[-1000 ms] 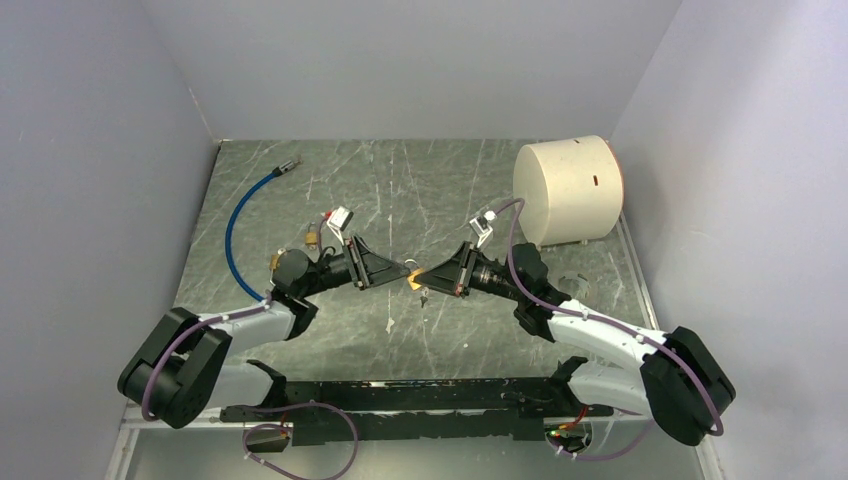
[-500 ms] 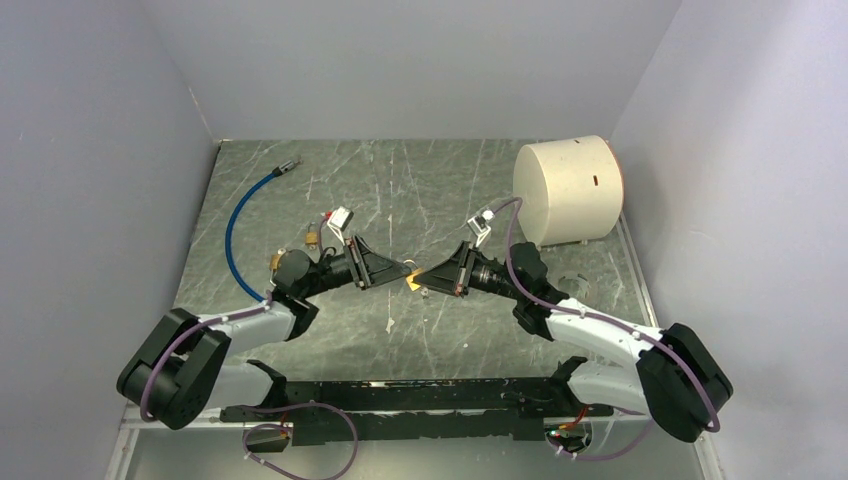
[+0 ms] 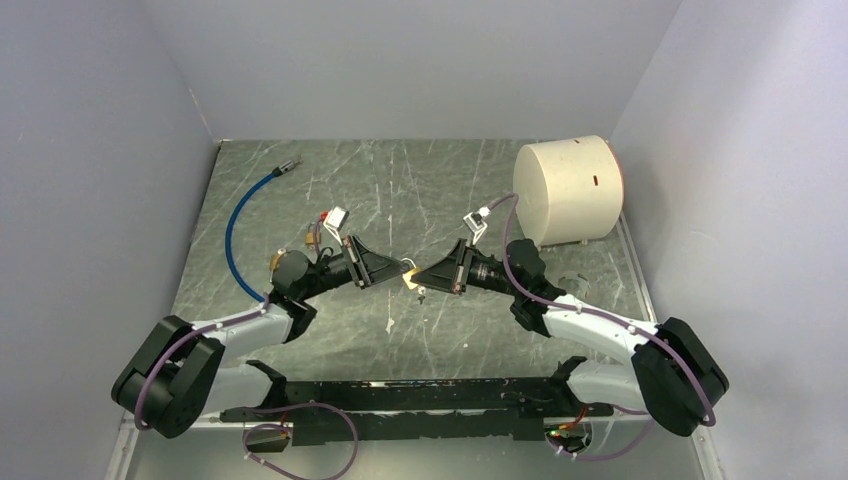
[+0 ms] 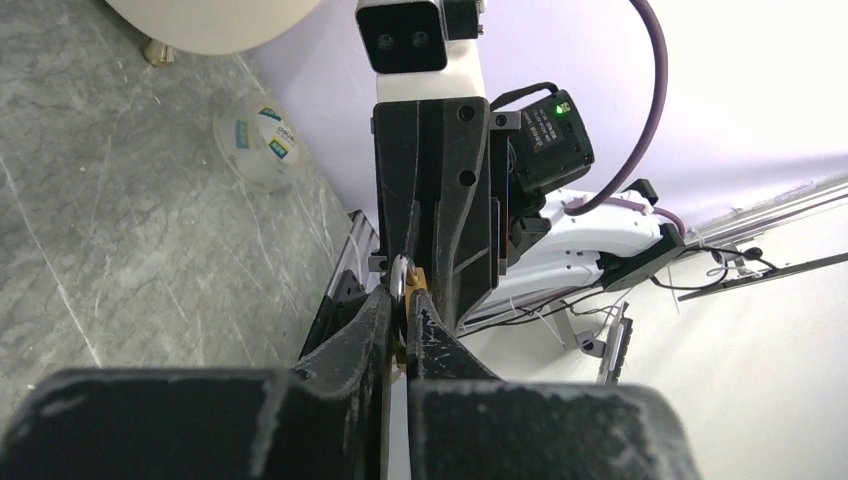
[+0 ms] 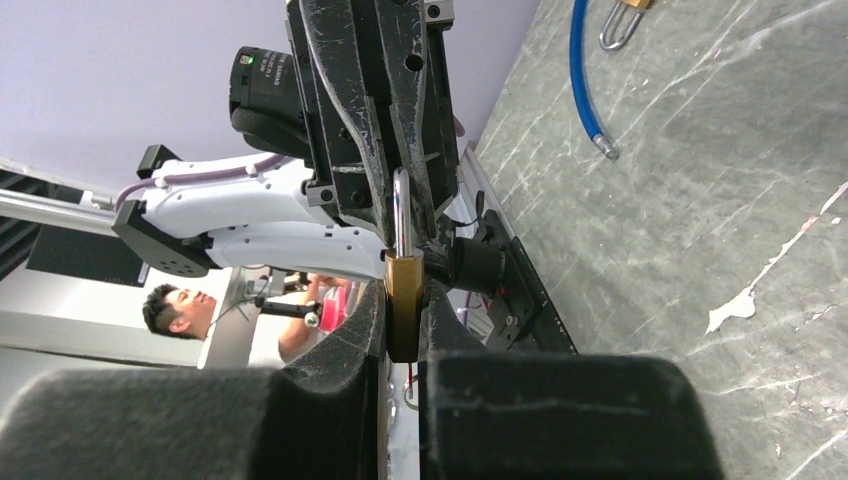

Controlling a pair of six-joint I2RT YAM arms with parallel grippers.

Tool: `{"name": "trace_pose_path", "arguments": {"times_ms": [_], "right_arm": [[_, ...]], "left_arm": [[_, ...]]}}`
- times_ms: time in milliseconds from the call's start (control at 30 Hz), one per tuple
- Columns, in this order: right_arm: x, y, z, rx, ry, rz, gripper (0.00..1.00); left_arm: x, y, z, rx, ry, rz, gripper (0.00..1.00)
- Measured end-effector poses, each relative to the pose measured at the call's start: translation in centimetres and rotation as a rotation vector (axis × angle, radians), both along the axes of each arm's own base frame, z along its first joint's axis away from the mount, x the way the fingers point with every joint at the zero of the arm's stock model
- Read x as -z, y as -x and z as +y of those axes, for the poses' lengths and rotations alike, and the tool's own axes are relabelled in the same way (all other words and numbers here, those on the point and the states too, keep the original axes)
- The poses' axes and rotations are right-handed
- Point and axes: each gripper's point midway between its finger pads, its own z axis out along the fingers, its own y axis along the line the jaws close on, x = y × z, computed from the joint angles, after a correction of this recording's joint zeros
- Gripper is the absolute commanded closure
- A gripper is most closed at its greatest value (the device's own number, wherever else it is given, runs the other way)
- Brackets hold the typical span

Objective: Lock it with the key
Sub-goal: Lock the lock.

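A brass padlock (image 3: 410, 279) is held in the air between both grippers at the table's middle. My right gripper (image 3: 420, 281) is shut on its brass body (image 5: 403, 300), with the steel shackle (image 5: 400, 210) pointing at the left arm. My left gripper (image 3: 401, 272) is shut on that shackle (image 4: 398, 275), with a sliver of brass (image 4: 415, 287) showing past its fingertips. Something small and dark, possibly the key (image 3: 422, 294), hangs under the lock. The keyhole is hidden.
A blue cable (image 3: 235, 225) curves over the left of the table, with a second small padlock (image 3: 313, 238) near it. A large white cylinder (image 3: 568, 190) lies at the back right. A clear tape roll (image 3: 572, 285) lies beside the right arm.
Both grippers and the padlock between them have shifted slightly to the left. The left wrist has stayed at about the same height. The left gripper has closed on the shackle; the right grip is unchanged.
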Motion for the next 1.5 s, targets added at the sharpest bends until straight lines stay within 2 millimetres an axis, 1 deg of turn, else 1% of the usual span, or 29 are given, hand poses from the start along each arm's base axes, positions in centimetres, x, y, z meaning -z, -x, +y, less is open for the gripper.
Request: {"name": "trace_pose_path", "arguments": {"times_ms": [33,200,267,333,367,400,467,500,567,600,667,800,1000,1200,1267,1500], "right_arm": [[0.1,0.0,0.0,0.0,0.002,-0.001,1.0],[0.3,0.0,0.0,-0.002,0.009,-0.01,1.0],[0.3,-0.1,0.0,-0.002,0.012,-0.013,0.94],[0.3,-0.1,0.0,-0.003,0.015,-0.016,0.92],[0.3,-0.1,0.0,-0.004,0.016,-0.017,0.89],[0.3,0.0,0.0,-0.006,0.016,-0.02,0.81],[0.3,0.1,0.0,-0.013,0.016,-0.02,0.62],[0.4,0.2,0.0,-0.014,0.016,-0.015,0.54],[0.9,0.6,-0.2,-0.016,0.023,0.002,0.49],[1.2,0.7,-0.3,-0.016,0.029,0.007,0.49],[1.4,0.9,-0.4,-0.018,0.036,0.013,0.49],[1.4,1.3,-0.7,-0.023,0.05,-0.001,0.57],[1.1,2.0,-0.8,-0.058,0.052,-0.036,0.72],[1.2,2.5,-0.8,-0.091,0.065,-0.055,0.83],[1.0,2.6,-0.8,-0.097,0.062,-0.061,0.88],[1.3,2.4,-0.6,-0.105,0.058,-0.059,1.0]], "left_arm": [[0.0,0.0,0.0,-0.002,0.0,0.002,0.97],[0.2,-0.1,0.0,-0.003,-0.005,0.01,0.98],[0.3,-0.1,0.0,-0.003,-0.007,0.013,0.97],[0.3,-0.1,0.0,-0.003,-0.008,0.015,0.97],[0.3,-0.1,0.0,-0.003,-0.007,0.013,0.97],[0.2,0.0,0.0,-0.004,-0.007,0.012,0.97],[0.2,0.2,0.2,-0.006,-0.008,0.006,0.97],[0.2,0.4,0.3,-0.007,-0.009,0.002,0.98],[-0.4,0.7,0.4,-0.009,-0.008,-0.033,0.97],[-0.8,1.0,0.6,-0.011,-0.007,-0.058,0.98],[-1.1,1.2,0.7,-0.014,-0.011,-0.079,0.98],[-1.1,1.3,0.9,-0.018,-0.024,-0.095,0.97],[-0.7,1.3,0.8,-0.019,-0.038,-0.09,0.97],[-0.7,1.2,0.8,-0.018,-0.037,-0.092,0.97],[-0.5,1.1,0.7,-0.016,-0.039,-0.086,0.97],[-0.4,1.1,0.7,-0.013,-0.039,-0.084,0.97]]}}
